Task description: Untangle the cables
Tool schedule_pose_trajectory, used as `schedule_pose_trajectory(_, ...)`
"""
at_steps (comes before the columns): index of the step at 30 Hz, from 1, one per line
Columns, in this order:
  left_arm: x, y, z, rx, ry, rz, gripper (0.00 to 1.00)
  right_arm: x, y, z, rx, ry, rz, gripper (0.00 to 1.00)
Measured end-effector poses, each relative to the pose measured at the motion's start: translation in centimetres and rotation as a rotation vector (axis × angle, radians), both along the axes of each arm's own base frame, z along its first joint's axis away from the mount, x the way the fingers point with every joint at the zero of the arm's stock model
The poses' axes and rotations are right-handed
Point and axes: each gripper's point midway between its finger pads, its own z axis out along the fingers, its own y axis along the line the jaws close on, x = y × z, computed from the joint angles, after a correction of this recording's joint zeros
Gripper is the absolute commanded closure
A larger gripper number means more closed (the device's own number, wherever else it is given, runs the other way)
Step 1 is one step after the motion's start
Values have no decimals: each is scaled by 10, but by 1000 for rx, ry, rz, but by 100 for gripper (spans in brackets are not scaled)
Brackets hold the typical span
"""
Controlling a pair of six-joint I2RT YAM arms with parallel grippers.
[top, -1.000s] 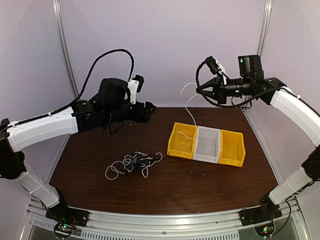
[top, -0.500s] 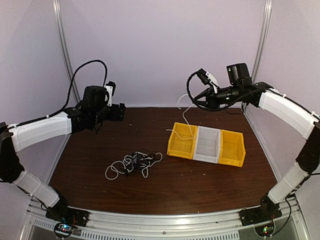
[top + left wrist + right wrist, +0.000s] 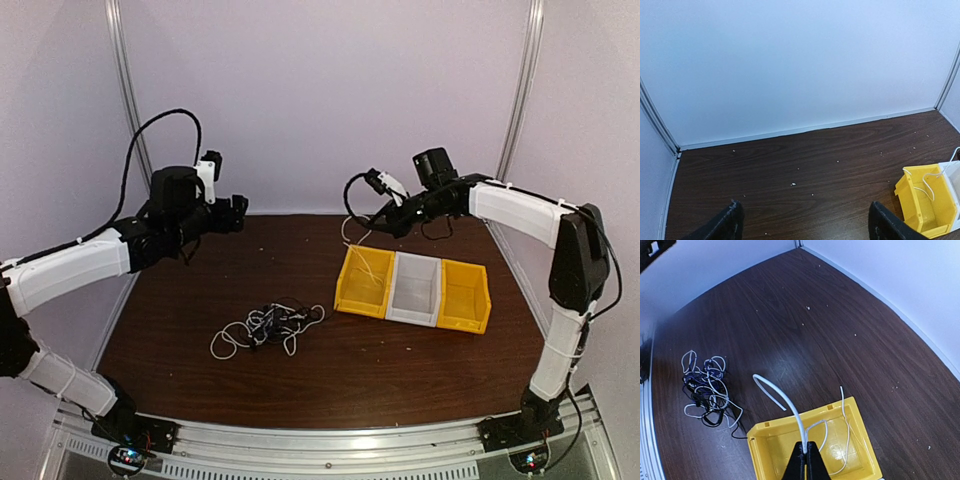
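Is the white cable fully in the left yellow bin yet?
Partly in. The right gripper is shut on the white cable, whose lower part lies in the yellow bin.

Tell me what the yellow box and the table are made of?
The yellow box looks like hard plastic: it has smooth, slightly shiny walls and a molded rim. The table looks like dark wood or a wood-print sheet: brown grain lines run along it and light gleams off it. I can't tell which.
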Motion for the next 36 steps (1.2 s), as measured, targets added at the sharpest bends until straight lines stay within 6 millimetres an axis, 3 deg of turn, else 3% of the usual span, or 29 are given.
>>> schedule_pose_trajectory(8,-1,2,2,2,-12,4,13,18,-5,-68,-146,65,-64,100)
schedule_pose_trajectory(16,-1,2,1,4,-10,4,14,13,-6,-110,-274,111,-77,100)
schedule_pose_trajectory(28,-2,3,1,13,-12,2,13,8,2,-153,-446,139,-88,100)
schedule_pose_trajectory(34,-3,3,2,12,-14,1,14,7,-4,-157,-475,146,-104,100)
schedule_pose_trajectory(36,-3,3,2,12,-15,2,14,7,-4,-158,-477,149,-104,94)
